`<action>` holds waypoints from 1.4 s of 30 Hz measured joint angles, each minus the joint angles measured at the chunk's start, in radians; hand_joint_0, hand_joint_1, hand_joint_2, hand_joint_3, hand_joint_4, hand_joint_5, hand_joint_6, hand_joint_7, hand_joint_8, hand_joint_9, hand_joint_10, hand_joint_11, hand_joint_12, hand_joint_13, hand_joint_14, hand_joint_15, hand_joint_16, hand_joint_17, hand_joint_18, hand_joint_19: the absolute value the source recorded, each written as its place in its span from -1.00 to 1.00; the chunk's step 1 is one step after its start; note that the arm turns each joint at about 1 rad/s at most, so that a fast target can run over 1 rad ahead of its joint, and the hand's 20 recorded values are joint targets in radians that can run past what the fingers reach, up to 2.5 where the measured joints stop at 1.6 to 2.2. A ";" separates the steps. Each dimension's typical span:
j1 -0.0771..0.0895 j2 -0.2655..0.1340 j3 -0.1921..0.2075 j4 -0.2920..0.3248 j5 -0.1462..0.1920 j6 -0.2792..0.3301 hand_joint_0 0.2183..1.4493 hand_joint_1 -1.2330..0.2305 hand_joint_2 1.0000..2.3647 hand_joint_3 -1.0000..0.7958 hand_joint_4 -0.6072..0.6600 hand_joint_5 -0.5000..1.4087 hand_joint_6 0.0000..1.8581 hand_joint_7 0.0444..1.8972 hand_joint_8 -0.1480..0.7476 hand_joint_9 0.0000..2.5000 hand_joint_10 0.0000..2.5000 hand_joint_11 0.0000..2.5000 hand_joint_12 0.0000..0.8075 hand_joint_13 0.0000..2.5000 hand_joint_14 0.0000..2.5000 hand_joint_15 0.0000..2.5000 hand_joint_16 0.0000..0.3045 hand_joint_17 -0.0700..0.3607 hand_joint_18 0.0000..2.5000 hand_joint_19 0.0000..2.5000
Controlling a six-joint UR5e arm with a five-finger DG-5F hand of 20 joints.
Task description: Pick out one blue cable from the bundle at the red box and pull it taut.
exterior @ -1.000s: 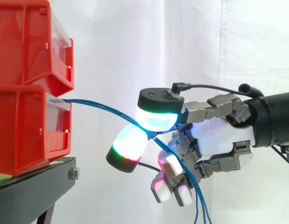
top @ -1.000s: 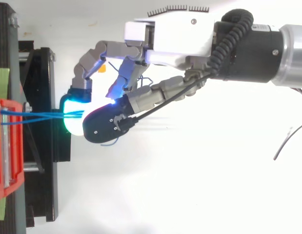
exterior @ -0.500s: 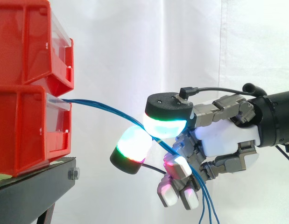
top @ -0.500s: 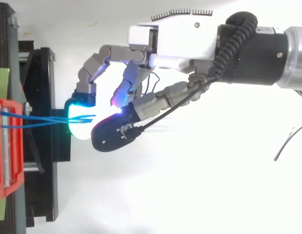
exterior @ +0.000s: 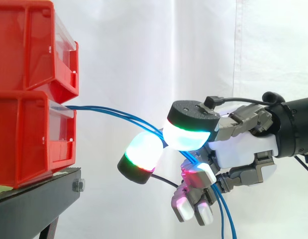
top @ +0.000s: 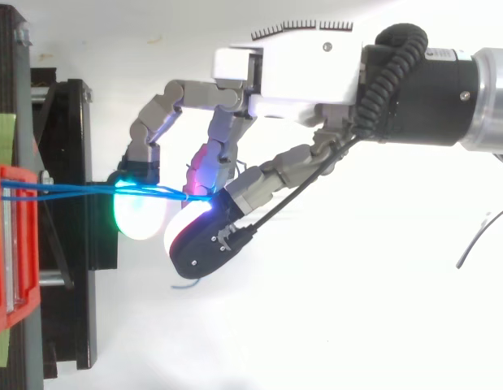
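Noted side-on thin blue cables [exterior: 94, 107] leaving the lower red bin [exterior: 24, 139], sagging rightward, pinched between glowing pads [exterior: 188, 137] of the curled hand [exterior: 238, 149], then hanging down past the palm; noted from above the same cables [top: 72, 191] running nearly straight from bin [top: 7, 244] to hand [top: 292, 69], strands close together.

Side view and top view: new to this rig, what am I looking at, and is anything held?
It is one robot arm ending in a hand with glowing fingertip pads. The side view looks level across the work; the top view looks down on the same scene. At the left, red bins stand on a black stand. Thin blue cables run from the lower bin to the hand, whose curled thumb and fingers appear to pinch them; they curve, not yet taut.
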 measured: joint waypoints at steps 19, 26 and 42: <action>0.001 0.000 0.000 0.000 -0.001 0.000 -0.38 -0.14 -0.97 -0.18 -0.10 -0.59 -0.01 -0.35 0.01 -0.01 -0.98 -0.40 -0.18 -0.19 -0.98 -0.58 -0.69 -0.19 -0.26 -0.46; 0.001 0.000 0.000 0.000 -0.001 0.002 -0.35 -0.27 -0.97 -0.14 -0.08 -0.59 0.00 -0.34 0.01 -0.01 -0.98 -0.40 -0.19 -0.19 -0.98 -0.58 -0.69 -0.19 -0.26 -0.47; 0.001 0.000 0.000 0.001 -0.002 0.002 -0.36 -0.32 -1.00 -0.44 -0.07 -0.59 0.01 -0.37 -0.03 0.01 -0.98 -0.39 -0.21 -0.19 -0.98 -0.58 -0.70 -0.20 -0.26 -0.48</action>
